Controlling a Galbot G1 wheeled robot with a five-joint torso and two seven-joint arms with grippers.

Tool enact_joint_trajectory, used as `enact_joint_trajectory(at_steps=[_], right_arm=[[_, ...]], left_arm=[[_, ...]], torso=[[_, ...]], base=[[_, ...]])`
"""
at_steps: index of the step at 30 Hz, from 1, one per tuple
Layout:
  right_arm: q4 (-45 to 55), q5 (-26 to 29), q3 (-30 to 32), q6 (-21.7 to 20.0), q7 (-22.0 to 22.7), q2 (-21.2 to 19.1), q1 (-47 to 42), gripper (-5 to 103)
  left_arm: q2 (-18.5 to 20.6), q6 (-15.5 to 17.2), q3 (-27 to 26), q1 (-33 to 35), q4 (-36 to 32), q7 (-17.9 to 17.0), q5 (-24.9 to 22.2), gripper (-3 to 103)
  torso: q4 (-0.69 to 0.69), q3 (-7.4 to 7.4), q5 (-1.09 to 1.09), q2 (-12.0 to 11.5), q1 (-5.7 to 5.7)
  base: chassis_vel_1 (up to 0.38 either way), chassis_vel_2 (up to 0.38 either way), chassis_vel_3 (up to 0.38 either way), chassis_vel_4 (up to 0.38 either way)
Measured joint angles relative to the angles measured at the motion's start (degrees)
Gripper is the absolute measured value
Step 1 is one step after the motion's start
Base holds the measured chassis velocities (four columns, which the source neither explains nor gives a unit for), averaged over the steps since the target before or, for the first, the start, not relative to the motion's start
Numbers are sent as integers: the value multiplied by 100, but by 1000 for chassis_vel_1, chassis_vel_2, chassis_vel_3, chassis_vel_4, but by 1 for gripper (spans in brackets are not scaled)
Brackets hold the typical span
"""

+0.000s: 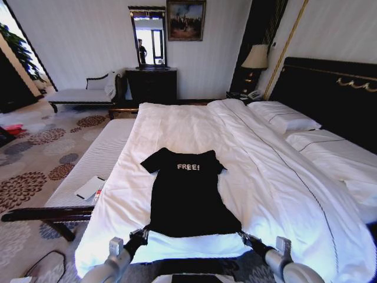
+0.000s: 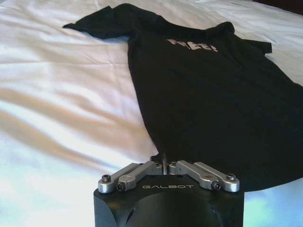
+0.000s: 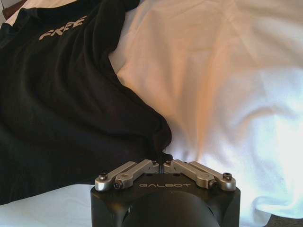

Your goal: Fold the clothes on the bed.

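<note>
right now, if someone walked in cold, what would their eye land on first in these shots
The black T-shirt with white "FREE!" lettering, spread flat on the white duvet near the foot of the bed, stands out most. Next come the two pincers at its hem: the left pincer is shut on the left bottom corner and the right pincer is shut on the right one.

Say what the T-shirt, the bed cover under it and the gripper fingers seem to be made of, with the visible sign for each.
T-shirt: soft matte black knit, probably cotton; it lies limp with printed white lettering.
Bed cover: smooth white woven cloth, likely cotton; soft creases, faint sheen.
Fingers of the left gripper and the right gripper: bare silver metal with screw heads, on black housings.
</note>
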Motion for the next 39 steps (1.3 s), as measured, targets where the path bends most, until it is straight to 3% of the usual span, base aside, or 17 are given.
enact_joint_trajectory(at_steps=[1, 4, 6, 10, 14, 16, 20, 22, 23, 30, 39], right_arm=[[-14, -1, -12, 1, 0, 2, 12, 0], [-66, -14, -55, 3, -1, 8, 36, 0], [-72, -17, -64, 4, -1, 9, 40, 0], [-70, -21, -76, 4, -1, 9, 42, 0], [-66, -18, -34, 4, -2, 2, 13, 0], [-65, -17, -29, 4, -2, 1, 9, 0], [-49, -16, -18, 5, -2, -10, 3, 0], [-47, -15, -18, 4, -2, -18, 8, 0], [-47, -8, -19, 0, 1, -35, 28, 0], [-52, 18, -41, -18, 22, -67, 81, 0], [-91, -3, -40, -18, 17, -69, 59, 0]], left_arm=[[-4, -1, -98, 102, -75, 26, -63, 6], [-27, -3, -269, 238, -121, 125, -163, 22], [-35, -4, -267, 213, -69, 133, -163, 26], [-89, -3, -52, -141, 236, 118, -162, 38], [-112, 2, 287, -630, 551, 53, -118, 59], [-117, 2, 331, -682, 575, 44, -118, 59], [-127, 3, 547, -810, 572, 14, -131, 81], [-121, 3, 567, -793, 550, 14, -131, 81], [-111, 4, 590, -743, 515, 14, -131, 92], [-163, -38, 694, -719, 523, 44, -80, 100], [-251, -132, 841, -762, 515, 71, -50, 98]], torso=[[0, 0, 0, 0, 0], [1, 0, 1, 0, 0], [0, 0, 1, 0, 0], [0, 0, -2, 0, 0], [-1, 0, -1, 0, 0], [-1, 0, -1, 0, 0], [-1, 0, -1, 0, 0], [-1, 0, -1, 0, 0], [-1, 0, 0, 0, 0], [0, 0, 0, 0, 0], [-1, 0, 0, 0, 0]], base=[[0, 0, 0, 0], [0, 0, 0, 0], [0, 0, 0, 0], [0, 0, 0, 0], [0, 0, 0, 0], [0, 0, 0, 0], [0, 0, 0, 0], [0, 0, 0, 0], [0, 0, 0, 0], [0, 0, 0, 0], [0, 0, 0, 0]])
